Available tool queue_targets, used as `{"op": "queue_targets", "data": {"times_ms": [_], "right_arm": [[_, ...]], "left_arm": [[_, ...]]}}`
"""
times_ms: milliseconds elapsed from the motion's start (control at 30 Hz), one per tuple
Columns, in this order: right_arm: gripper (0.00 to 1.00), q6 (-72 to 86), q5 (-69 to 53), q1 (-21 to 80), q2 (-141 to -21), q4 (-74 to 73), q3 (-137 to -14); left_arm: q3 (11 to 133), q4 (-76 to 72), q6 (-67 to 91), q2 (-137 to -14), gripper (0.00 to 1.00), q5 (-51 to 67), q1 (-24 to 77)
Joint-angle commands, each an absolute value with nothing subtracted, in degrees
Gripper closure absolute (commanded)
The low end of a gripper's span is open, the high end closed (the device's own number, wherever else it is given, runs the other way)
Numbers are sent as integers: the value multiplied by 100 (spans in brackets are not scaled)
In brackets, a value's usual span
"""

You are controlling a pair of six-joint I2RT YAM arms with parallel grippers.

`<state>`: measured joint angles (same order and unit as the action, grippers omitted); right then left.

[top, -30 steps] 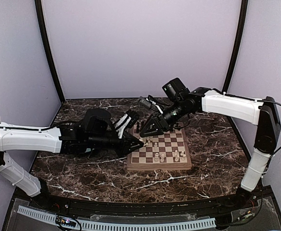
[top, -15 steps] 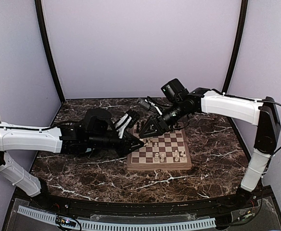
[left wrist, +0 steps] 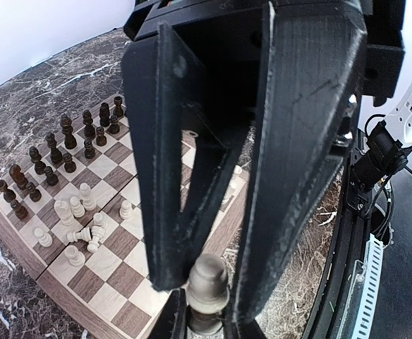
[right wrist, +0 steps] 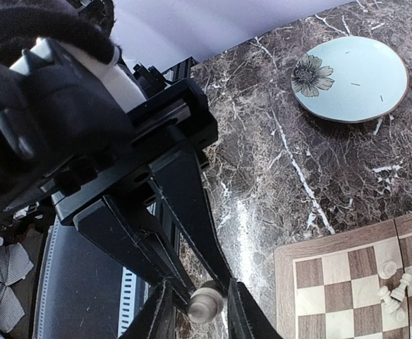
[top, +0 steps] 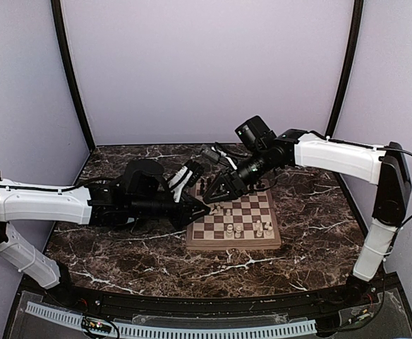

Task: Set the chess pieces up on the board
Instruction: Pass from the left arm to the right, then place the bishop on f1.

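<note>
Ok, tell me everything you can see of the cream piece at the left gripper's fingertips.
The cream pawn is a small turned piece, wood by its look, with a round head and a collar beneath; its base is hidden. The left gripper pinches it at the fingertips. The right gripper has a finger on either side of it; whether they press it I cannot tell. It is near a corner of the board, with the marble table behind it. The top view hides it.

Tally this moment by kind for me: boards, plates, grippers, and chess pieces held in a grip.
Chessboard: 1
Plate: 1
Grippers: 2, the left gripper and the right gripper
Held pieces: 1, a cream piece with both grippers' fingers around it
Total: 5
</note>
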<state>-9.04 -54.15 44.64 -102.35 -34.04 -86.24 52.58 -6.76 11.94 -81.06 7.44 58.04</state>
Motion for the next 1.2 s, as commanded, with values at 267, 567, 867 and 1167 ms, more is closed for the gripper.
{"op": "queue_targets", "data": {"times_ms": [267, 567, 867, 1167], "right_arm": [[85, -1153, -5103, 4536, -10166, -3510, -8604], [87, -1558, -4108, 4088, -9333, -3347, -7750], [88, -2495, -2938, 3823, -8280, -2843, -6084], [87, -3090, -2840, 3823, -8244, -2438, -5294]], "left_arm": [[5414, -775, 1142, -8077, 75, 494, 5836], [5276, -588, 947, -8065, 50, 495, 5836], [5071, -450, 933, -7881, 49, 268, 5836], [5053, -370, 973, -7747, 49, 71, 5836]]}}
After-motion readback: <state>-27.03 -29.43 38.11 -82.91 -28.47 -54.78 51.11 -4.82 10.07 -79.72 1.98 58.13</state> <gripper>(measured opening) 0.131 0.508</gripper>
